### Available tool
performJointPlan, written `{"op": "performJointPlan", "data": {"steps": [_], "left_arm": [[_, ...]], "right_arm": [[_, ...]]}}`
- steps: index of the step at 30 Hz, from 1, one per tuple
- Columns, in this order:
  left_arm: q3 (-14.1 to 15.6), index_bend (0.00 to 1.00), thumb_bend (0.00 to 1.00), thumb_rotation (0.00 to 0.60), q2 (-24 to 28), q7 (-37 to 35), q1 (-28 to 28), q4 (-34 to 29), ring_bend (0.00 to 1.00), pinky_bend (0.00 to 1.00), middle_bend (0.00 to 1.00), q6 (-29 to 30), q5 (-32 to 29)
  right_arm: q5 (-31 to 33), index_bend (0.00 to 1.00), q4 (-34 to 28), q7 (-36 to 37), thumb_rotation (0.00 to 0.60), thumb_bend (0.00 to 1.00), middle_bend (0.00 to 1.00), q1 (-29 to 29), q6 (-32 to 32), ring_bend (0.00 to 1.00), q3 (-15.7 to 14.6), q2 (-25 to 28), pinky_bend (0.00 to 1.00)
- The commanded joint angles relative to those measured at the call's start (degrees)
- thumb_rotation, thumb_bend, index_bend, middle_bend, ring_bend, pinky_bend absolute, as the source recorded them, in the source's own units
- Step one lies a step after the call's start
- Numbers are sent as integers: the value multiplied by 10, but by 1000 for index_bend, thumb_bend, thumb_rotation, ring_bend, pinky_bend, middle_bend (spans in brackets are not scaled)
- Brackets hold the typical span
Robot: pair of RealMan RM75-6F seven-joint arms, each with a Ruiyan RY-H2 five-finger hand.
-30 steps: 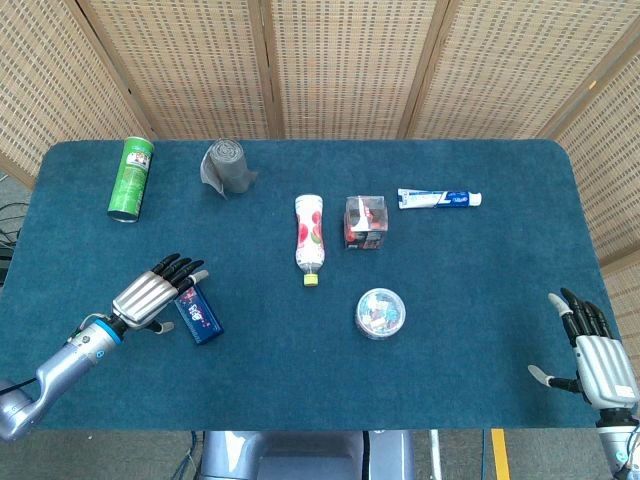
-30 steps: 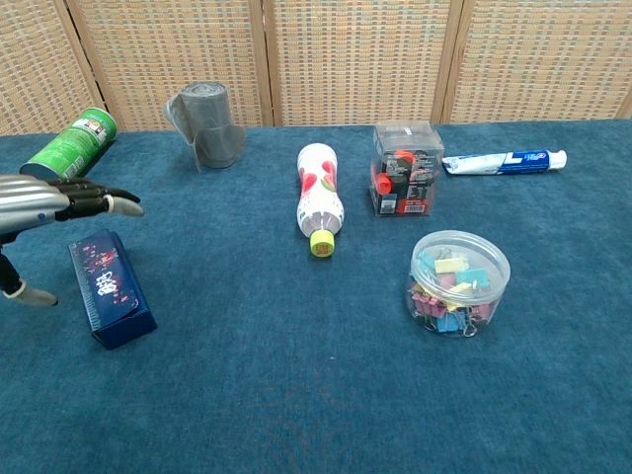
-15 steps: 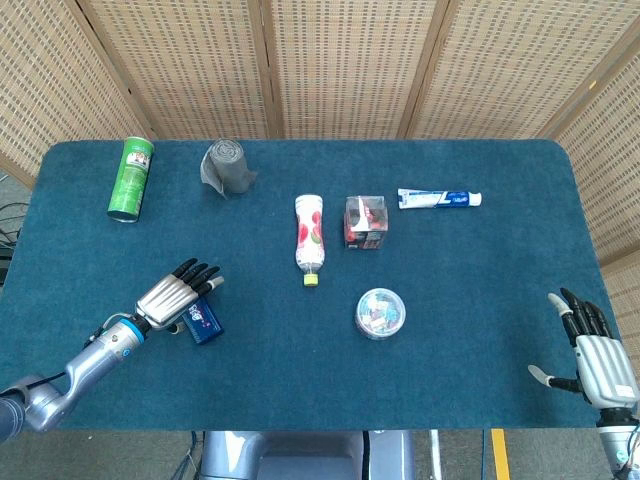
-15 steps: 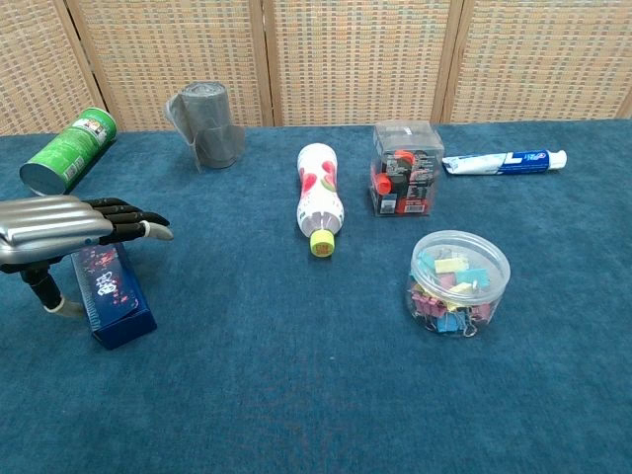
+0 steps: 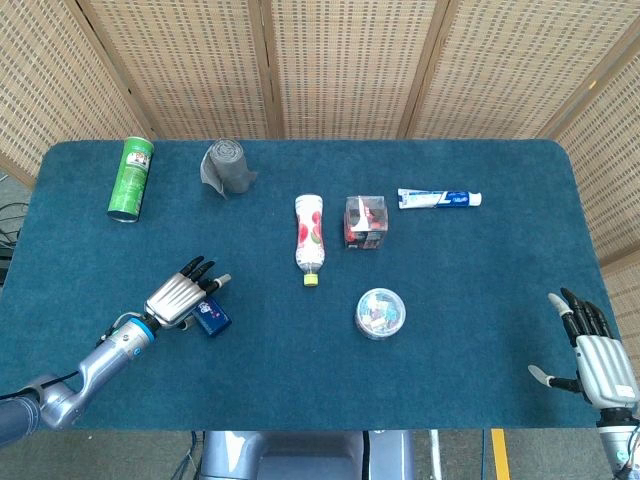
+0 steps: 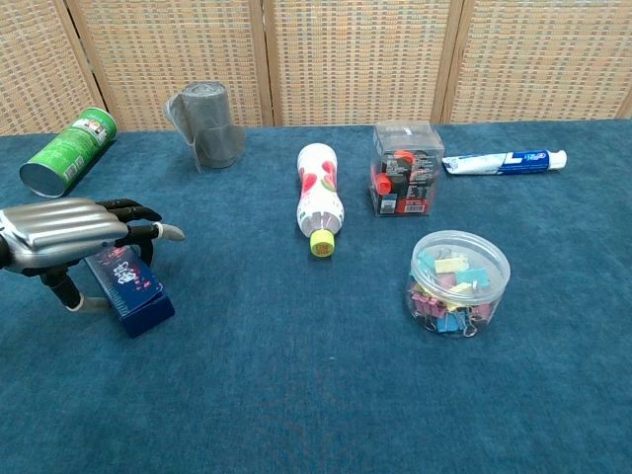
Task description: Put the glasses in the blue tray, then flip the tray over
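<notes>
A dark blue box [image 5: 213, 319] with a pink pattern lies on the blue table cloth [image 5: 470, 280] at the front left. My left hand [image 5: 181, 294] hovers over it, fingers stretched out across its top and thumb down at its left side. The chest view shows the same hand [image 6: 65, 233] above the box [image 6: 140, 293], touching it. My right hand [image 5: 596, 361] hovers open at the table's front right corner, holding nothing. No glasses or tray show in either view.
A green can [image 5: 130, 178] and a grey roll [image 5: 228, 167] lie at the back left. In the middle are a white bottle [image 5: 310, 235], a clear box [image 5: 366, 221], a toothpaste tube [image 5: 440, 198] and a round tub of clips [image 5: 381, 312].
My left hand has moved right and down over the blue box. The box has shifted a little to the right and turned. The right hand has not moved.
</notes>
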Motion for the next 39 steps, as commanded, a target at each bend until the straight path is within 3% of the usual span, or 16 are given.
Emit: {"op": "performJointPlan", "data": {"steps": [1, 12, 14, 16, 18, 19, 31, 34, 39], "left_arm": [[0, 0, 314, 600, -3, 0, 1, 3, 0, 0, 439, 4, 2], [1, 0, 316, 600, -14, -4, 6, 19, 0, 0, 481, 20, 6], [1, 0, 310, 600, -15, -4, 6, 21, 0, 0, 404, 20, 6], [2, 0, 290, 600, -15, -5, 6, 22, 0, 0, 153, 19, 5], [3, 0, 268, 600, -12, -9, 6, 19, 0, 0, 14, 14, 3], [3, 0, 256, 600, -11, -11, 6, 17, 0, 0, 0, 12, 2], [-4, 0, 235, 600, 69, -51, 34, -56, 0, 0, 0, 84, 3], [-15, 0, 236, 600, 108, -82, 73, -69, 0, 0, 0, 137, -23], [-25, 0, 234, 600, 137, -108, 111, -78, 0, 0, 0, 171, -56]], "right_arm": [[0, 0, 0, 0, 600, 0, 0, 0, 0, 0, 0, 0, 0], [-1, 0, 0, 2, 600, 0, 0, 0, 0, 0, 0, 0, 0], [-1, 0, 1, 2, 600, 0, 0, 0, 0, 0, 0, 0, 0], [-1, 0, 1, 1, 600, 0, 0, 0, 0, 0, 0, 0, 0], [-1, 0, 1, 2, 600, 0, 0, 0, 0, 0, 0, 0, 0], [-1, 0, 1, 2, 600, 0, 0, 0, 0, 0, 0, 0, 0], [-1, 0, 1, 2, 600, 0, 0, 0, 1, 0, 0, 0, 0], [-1, 0, 1, 1, 600, 0, 0, 0, 1, 0, 0, 0, 0], [-1, 0, 0, 0, 600, 0, 0, 0, 1, 0, 0, 0, 0]]}}
